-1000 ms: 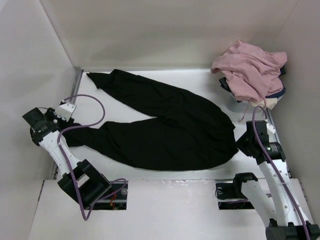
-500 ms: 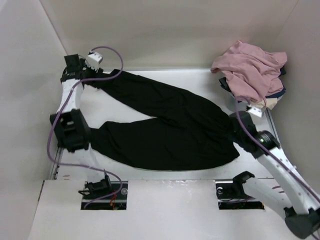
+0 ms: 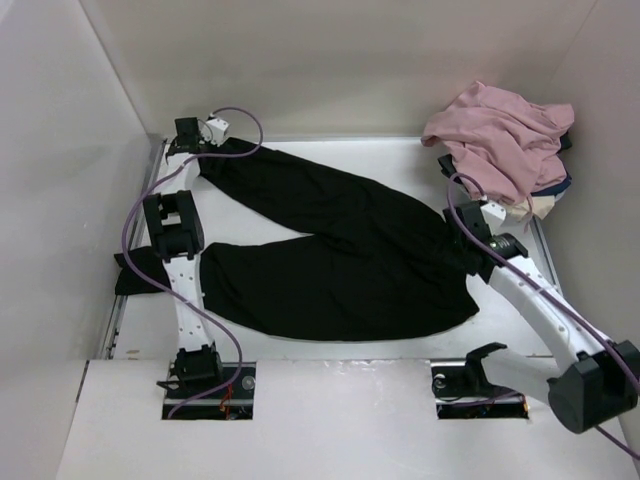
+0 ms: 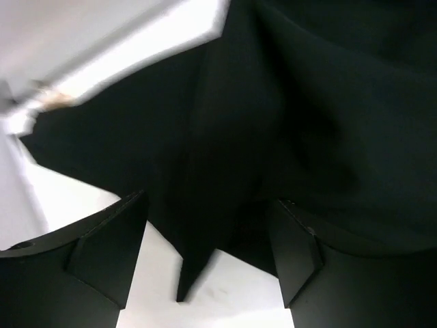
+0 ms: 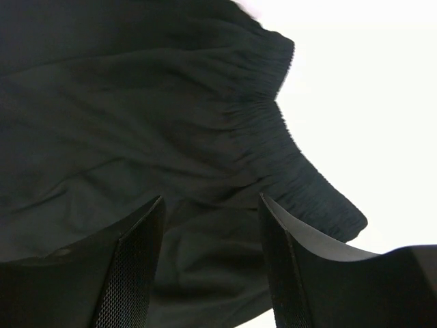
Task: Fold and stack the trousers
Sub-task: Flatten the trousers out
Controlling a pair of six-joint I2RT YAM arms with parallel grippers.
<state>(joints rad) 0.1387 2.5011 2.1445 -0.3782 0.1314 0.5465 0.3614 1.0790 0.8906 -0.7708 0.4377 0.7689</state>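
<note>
Trousers (image 3: 340,270) look soft, limp, light; take cuff (image 3: 225,160) upper left, waistband (image 3: 464,295) mid-right; left gripper (image 4: 208,208), right gripper (image 5: 212,205) gape, empty.

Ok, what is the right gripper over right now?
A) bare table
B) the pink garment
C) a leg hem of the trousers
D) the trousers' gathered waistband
D: in the right wrist view the open right gripper is over the gathered waistband of the trousers.
</note>
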